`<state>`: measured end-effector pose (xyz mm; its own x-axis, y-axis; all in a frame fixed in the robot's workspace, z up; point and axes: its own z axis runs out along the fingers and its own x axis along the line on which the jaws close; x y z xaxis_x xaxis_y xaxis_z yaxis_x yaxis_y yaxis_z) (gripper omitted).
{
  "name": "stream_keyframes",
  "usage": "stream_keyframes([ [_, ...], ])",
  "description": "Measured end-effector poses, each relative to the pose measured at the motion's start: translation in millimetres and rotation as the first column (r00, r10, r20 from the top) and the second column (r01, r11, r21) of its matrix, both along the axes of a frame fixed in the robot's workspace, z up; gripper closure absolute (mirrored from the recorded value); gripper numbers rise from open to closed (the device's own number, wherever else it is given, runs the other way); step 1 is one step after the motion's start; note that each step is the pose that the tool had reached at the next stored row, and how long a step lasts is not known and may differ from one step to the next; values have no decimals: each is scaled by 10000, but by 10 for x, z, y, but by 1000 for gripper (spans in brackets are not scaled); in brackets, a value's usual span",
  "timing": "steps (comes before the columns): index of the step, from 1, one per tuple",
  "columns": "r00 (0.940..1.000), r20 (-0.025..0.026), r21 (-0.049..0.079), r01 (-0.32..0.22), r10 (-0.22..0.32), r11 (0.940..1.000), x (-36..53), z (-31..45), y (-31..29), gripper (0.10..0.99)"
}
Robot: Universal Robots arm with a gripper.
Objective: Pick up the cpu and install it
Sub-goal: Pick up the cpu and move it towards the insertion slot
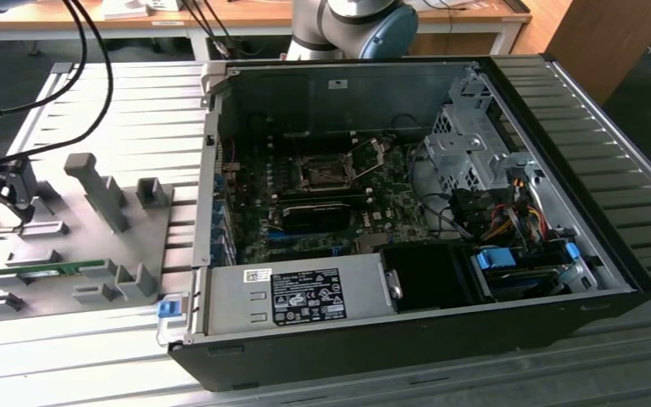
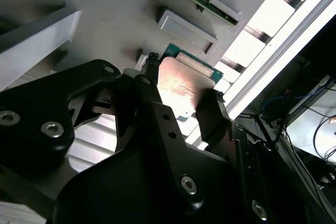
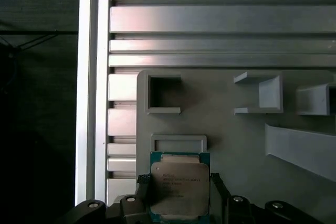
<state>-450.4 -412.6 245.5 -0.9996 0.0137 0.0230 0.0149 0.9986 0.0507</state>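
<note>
Black two-fingered pincer narrowed onto the small flat square cpu with shiny silver metal top and thin green rim, seen in both wrist views. One of the black fingers against each of two opposite edges of the chip, no gap visible on either side. Same grip in the second wrist view: pincer astride the cpu, silver top catching a warm reflection. The chip is lifted clear of the pale grey flat fixture plate beneath. Just beside the cpu, a small grey rectangular frame block on that plate. Farther along, an open square grey plastic pocket. Plate laid on a ribbed silver aluminium desk.

In the exterior view, pincer at the exterior view's far left, over the fixture plate, well apart from the open black computer case at centre. Inside the case, a green motherboard with its square processor socket open, metal frame raised. Silver power supply box along the near wall of the case. On the plate, a long narrow green memory stick standing on its long edge among upright grey plastic blocks. Light grey and blue robot arm base behind the case.
</note>
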Motion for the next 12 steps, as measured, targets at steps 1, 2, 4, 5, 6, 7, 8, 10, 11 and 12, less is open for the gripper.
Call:
stream_keyframes([
  [1,10000,-1,3,0,0,10000,0,4,0,549],
  [2,10000,-1,7,0,0,10000,0,8,0,549],
  [4,10000,-2,18,-1,1,10000,0,16,0,549],
  [5,10000,-1,25,0,0,10000,0,18,0,549],
  [6,10000,0,30,0,0,10000,0,21,0,549],
  [7,10000,0,31,0,0,10000,0,23,0,549],
  [8,10000,-1,32,0,0,10000,0,26,0,549],
  [10,10000,-1,33,0,0,10000,0,31,0,549],
  [11,10000,-3,32,0,0,10000,0,34,0,549],
  [12,10000,-2,33,0,0,10000,0,53,0,549],
])
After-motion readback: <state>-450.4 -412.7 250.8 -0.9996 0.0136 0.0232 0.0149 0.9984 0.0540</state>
